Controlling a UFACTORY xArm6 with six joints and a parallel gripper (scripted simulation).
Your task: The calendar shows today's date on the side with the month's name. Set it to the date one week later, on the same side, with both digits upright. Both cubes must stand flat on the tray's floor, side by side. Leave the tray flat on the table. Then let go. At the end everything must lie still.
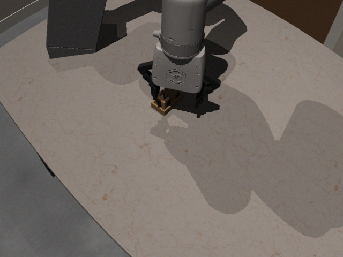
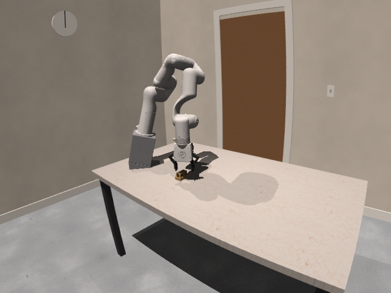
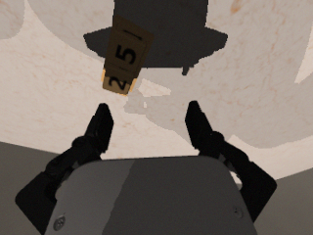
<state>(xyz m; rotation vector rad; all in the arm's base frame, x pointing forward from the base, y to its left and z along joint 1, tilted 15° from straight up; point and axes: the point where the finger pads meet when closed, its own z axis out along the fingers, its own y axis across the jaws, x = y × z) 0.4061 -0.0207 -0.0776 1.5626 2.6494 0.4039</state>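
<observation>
Wrist view, left to right: left fingertip (image 3: 104, 115) black and bare; ahead of it, slightly right, small wooden calendar tray (image 3: 111, 87) flat on marble table (image 3: 44, 108), carrying cube marked 2 (image 3: 118, 83) and cube marked 5 (image 3: 128, 54) side by side. Gripper (image 3: 149, 114) spread wide, grasping nothing, hovering above and apart from tray.

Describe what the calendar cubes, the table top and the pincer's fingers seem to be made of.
Calendar cubes: likely wood, matte tan faces with black printed digits. Table top: probably marble or stone-look laminate, pale beige with faint orange veining. Pincer's fingers: look like matte black plastic or rubber, no shine.
</observation>
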